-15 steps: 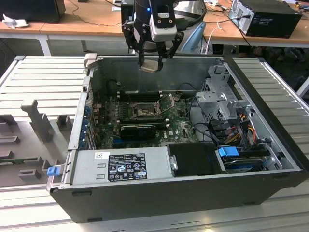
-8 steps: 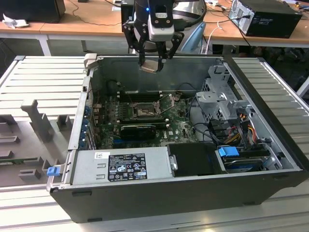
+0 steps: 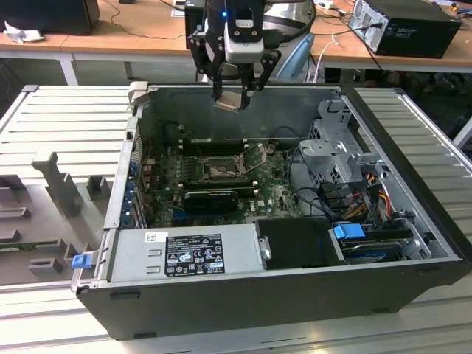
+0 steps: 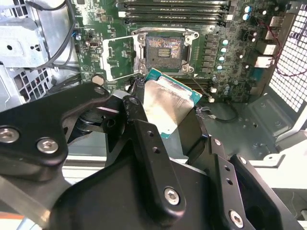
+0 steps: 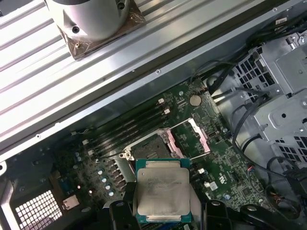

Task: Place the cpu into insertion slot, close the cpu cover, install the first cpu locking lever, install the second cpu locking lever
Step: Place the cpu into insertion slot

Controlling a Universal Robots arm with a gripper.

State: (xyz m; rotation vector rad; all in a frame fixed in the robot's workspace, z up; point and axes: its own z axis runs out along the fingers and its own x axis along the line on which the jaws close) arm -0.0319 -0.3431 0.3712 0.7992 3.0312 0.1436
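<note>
cpu [image 5: 161, 191] update, biggest stuff first

- ribbed grey worktop [image 3: 66, 118] with the open computer case [image 3: 295, 295] lying on its side on it, so you look straight down into it
- inside, at the near wall in the exterior view, sits the power supply [image 3: 184, 251], and a metal drive cage [image 3: 335, 147] takes up the exterior view's right
- green board [image 3: 273, 193] lies flat on the case floor, with a long black graphics card [image 3: 210, 199] on it and the narrow memory slots [image 4: 172, 12] running alongside the socket
- insertion slot [image 4: 163, 50] is bare, its dark centre and silvery rim in plain sight in both wrist views
- cpu cover [image 5: 200, 135] is swung up and open, standing off to one side of the slot, so nothing sits over the socket
- the hand [image 3: 234, 88] hangs over the far wall of the case, well above the board
- it's clamped on the cpu, black fingers [image 5: 117, 213] pinching it from two opposite edges, metal top showing in both wrist views with the teal edge around it
- the chip hangs a bit tilted right at the fingertips, well apart from the slot and not touching the board
</note>
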